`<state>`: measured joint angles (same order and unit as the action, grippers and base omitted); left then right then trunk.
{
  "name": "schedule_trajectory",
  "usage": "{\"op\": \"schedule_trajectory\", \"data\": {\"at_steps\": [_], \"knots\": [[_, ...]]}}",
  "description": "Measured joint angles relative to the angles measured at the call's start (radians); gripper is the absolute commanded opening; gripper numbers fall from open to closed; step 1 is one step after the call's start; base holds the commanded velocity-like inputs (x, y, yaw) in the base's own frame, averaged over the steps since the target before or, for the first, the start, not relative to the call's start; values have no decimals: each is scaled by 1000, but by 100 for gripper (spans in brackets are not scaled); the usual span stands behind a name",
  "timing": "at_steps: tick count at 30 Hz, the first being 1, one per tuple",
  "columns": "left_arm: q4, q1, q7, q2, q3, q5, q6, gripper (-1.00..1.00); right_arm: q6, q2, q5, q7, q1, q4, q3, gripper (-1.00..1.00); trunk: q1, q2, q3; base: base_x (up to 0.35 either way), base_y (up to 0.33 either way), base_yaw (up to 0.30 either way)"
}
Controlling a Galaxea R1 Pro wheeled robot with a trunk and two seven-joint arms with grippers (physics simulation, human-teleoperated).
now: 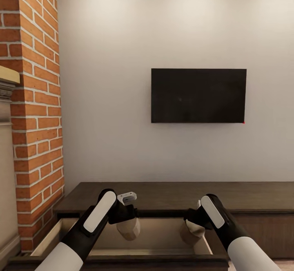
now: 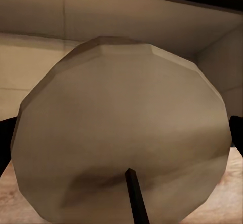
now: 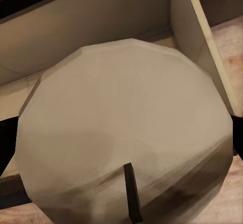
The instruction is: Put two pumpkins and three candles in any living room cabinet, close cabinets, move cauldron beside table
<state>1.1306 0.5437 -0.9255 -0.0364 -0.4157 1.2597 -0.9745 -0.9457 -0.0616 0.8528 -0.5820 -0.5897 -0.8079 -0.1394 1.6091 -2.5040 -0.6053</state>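
Observation:
The dark-brown cabinet (image 1: pixel 171 195) runs along the white wall with one drawer (image 1: pixel 163 238) pulled out, its pale beige inside showing. Both arms hang over that drawer. My left gripper (image 1: pixel 127 226) is shut on a beige faceted candle (image 1: pixel 130 230), the same candle (image 2: pixel 121 133) looming large in the left wrist view above the drawer's inside. My right gripper (image 1: pixel 191 229) is shut on a second candle (image 1: pixel 192 231), which in the right wrist view is a wide tan candle (image 3: pixel 126 133) over the drawer's right wall (image 3: pixel 200 46). The pumpkins and cauldron are out of view.
A brick fireplace column (image 1: pixel 34 99) rises close at the left, with a stone mantel edge (image 1: pixel 8 83). A black television (image 1: pixel 199 95) hangs on the wall above the cabinet. Wood floor (image 1: pixel 286 265) shows at the lower right.

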Motion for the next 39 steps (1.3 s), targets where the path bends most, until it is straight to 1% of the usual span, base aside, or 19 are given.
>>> {"op": "schedule_trajectory", "data": {"at_steps": [6, 10, 18, 22, 24, 34, 39], "knots": [[0, 0, 0, 0, 1, 0, 0, -100, 4, 0, -6, 0, 0, 0, -2, -100, 0, 0, 0, 126, 0, 0], [0, 0, 0, 0, 1, 0, 0, -100, 38, 0, -9, 0, 0, 1, -5, -100, 0, 0, 0, 20, 0, 0], [-1, 0, 0, 0, 1, 0, 0, -100, 61, 0, -10, 0, 0, 4, -7, -100, 0, 0, 0, 1, 0, 0], [-1, 0, 0, 0, 1, 0, 0, -100, 103, 0, -10, 1, 0, 13, -9, -100, 0, 0, 0, 0, 0, 0], [-1, 0, 0, 0, 1, 0, 0, -100, 112, 0, -9, 1, 0, 14, -9, -100, 0, 0, 0, 0, 0, 0], [-1, 0, 0, 0, 1, 0, 0, -100, 121, 0, -10, 1, 0, 15, -9, -100, 0, 0, 0, 0, 0, 0], [-1, 0, 0, 0, 1, 0, -1, -100, 120, 0, -10, 1, 0, 15, -9, -100, 2, -1, -19, 0, 0, 0]]}}
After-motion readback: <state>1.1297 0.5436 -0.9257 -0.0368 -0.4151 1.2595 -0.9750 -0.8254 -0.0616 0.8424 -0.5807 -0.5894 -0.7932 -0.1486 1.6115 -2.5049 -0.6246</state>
